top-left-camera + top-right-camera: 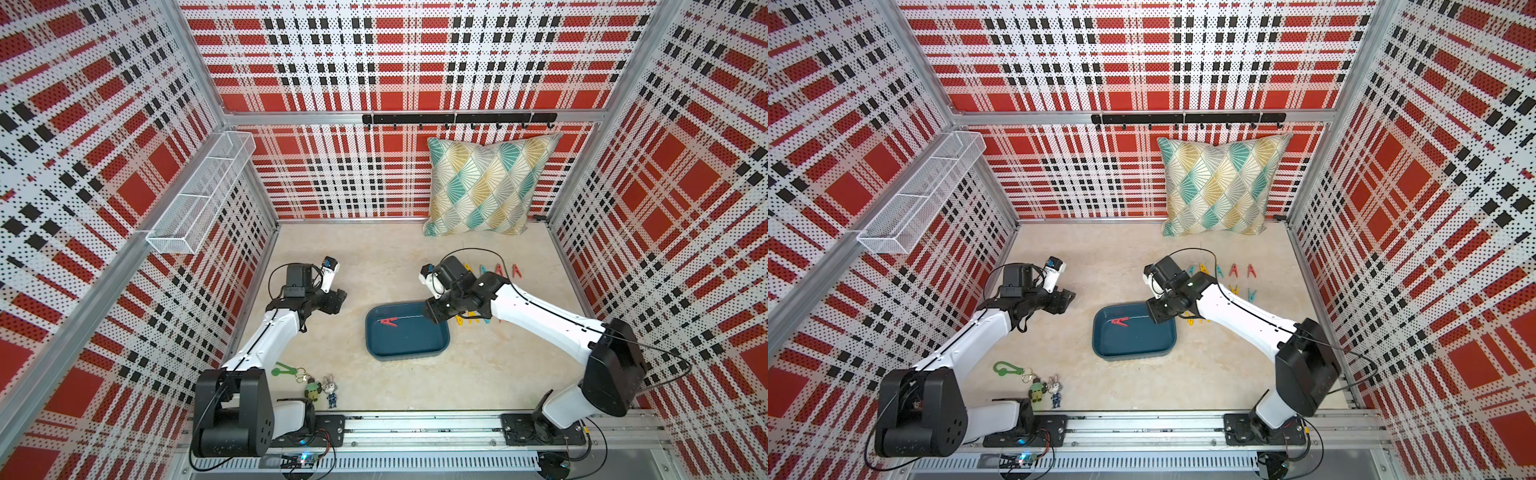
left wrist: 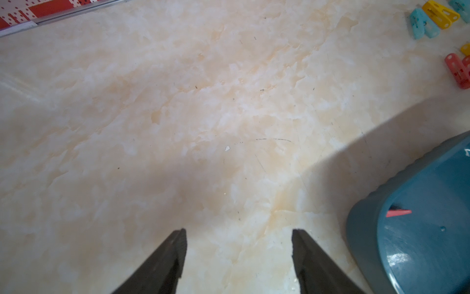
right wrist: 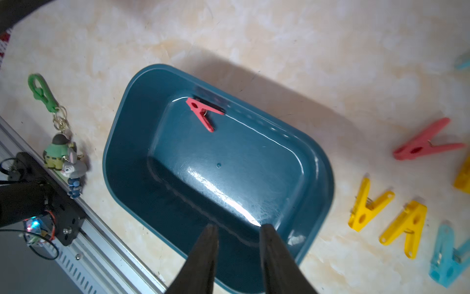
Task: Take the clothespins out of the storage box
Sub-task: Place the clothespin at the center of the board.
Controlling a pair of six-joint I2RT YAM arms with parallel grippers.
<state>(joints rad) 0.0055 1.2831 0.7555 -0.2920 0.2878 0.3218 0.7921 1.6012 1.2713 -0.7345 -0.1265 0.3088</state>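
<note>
My right gripper (image 3: 239,227), fingers (image 3: 204,254) apart and empty, hangs over the box (image 3: 122,157), not yet lined up for the one red clothespin (image 3: 203,112) left inside.

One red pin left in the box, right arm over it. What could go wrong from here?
1. The red clothespin lies flat at the wall of the storage box; a finger of the right end effector may strike the wall and miss the pin.
2. The box looks unfixed on the table; a shove could slide it into the yellow clothespins beside it.
</note>
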